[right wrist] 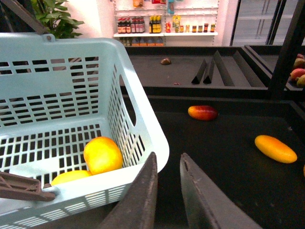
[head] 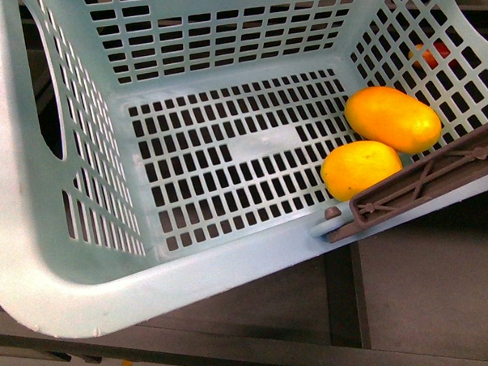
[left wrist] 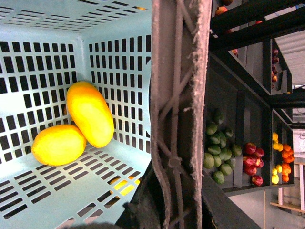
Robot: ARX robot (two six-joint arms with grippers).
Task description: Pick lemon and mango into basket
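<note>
The pale mint-green basket (head: 87, 295) fills the front view, lifted and tilted. The mango (head: 392, 118), long and yellow-orange, lies on its slotted floor in the right corner, touching the rounder yellow lemon (head: 361, 168). The brown ribbed handle (head: 438, 174) lies across the near rim by the lemon. In the left wrist view my left gripper (left wrist: 162, 210) is shut on the handle (left wrist: 176, 95), with the mango (left wrist: 90, 113) and lemon (left wrist: 58, 144) below it. My right gripper (right wrist: 167, 160) is open and empty, just outside the basket's corner (right wrist: 152, 143).
A dark display shelf (right wrist: 228, 157) beside the basket holds a red-yellow fruit (right wrist: 202, 112) and a long yellow fruit (right wrist: 275, 148). Bins of green fruit (left wrist: 217, 152), red fruit (left wrist: 251, 162) and orange fruit (left wrist: 281, 157) stand beyond. An orange fruit (head: 429, 55) shows through the basket wall.
</note>
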